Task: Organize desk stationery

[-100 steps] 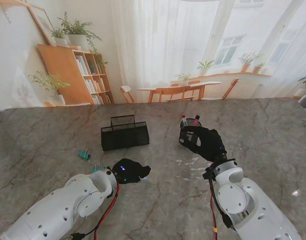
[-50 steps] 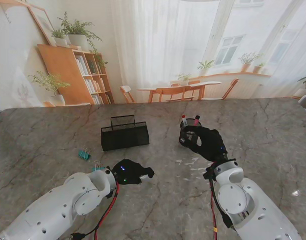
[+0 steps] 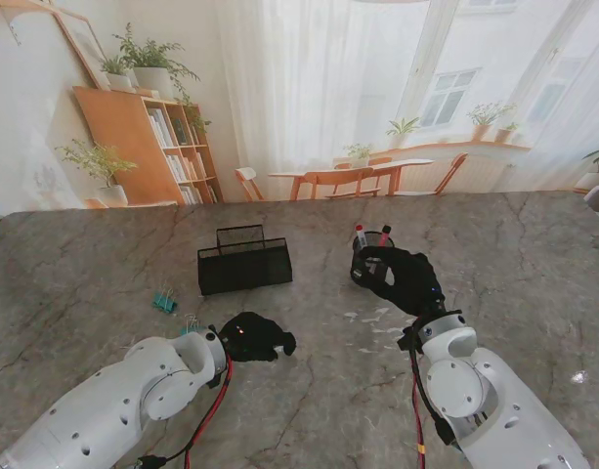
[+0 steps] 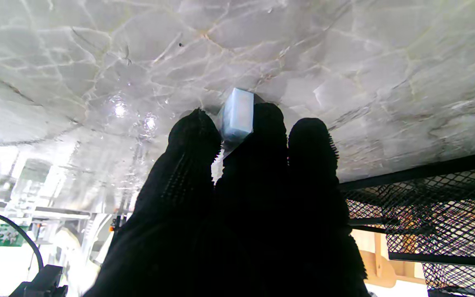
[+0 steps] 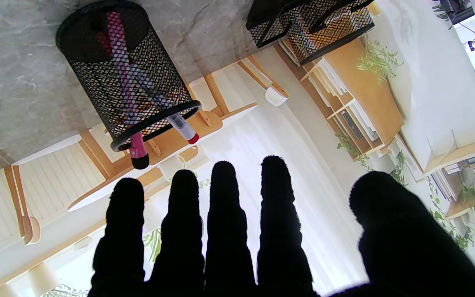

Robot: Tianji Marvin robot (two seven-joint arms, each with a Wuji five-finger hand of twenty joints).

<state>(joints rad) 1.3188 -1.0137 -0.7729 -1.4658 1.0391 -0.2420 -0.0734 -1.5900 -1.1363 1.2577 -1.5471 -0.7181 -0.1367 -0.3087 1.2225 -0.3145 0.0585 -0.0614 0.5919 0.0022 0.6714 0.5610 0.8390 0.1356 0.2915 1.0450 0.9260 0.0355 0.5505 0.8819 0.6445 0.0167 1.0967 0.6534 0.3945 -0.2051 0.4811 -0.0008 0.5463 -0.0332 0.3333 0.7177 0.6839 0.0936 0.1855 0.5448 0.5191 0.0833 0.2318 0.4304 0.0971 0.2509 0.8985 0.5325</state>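
Looking down from the stand, I see my left hand [image 3: 252, 335] curled low on the marble table [image 3: 104, 264], nearer to me than the black mesh tray [image 3: 244, 264]; half a second ago one finger poked out to the right, and now the fingers are partly closed, with a pale speck at their right edge. Teal binder clips [image 3: 164, 302] lie to the left of it, apart from the hand. My right hand [image 3: 397, 277] sits where it was, just beside the mesh pen cup [image 3: 373, 241]. From the left wrist camera, the speck turns out to be a small pale-blue eraser [image 4: 236, 114], pinched between my fingertips [image 4: 196, 128] and touching or just off the table; I read the curl as the grasp having closed, so that hand is grasping the eraser and the carry to the tray, whose mesh shows at the edge of this view, looks like the next step. From the right wrist camera, the fingers are spread and hold nothing; the pen cup stands ahead with a pink pen [image 5: 123, 84] and a red-capped marker [image 5: 183, 127] in it.
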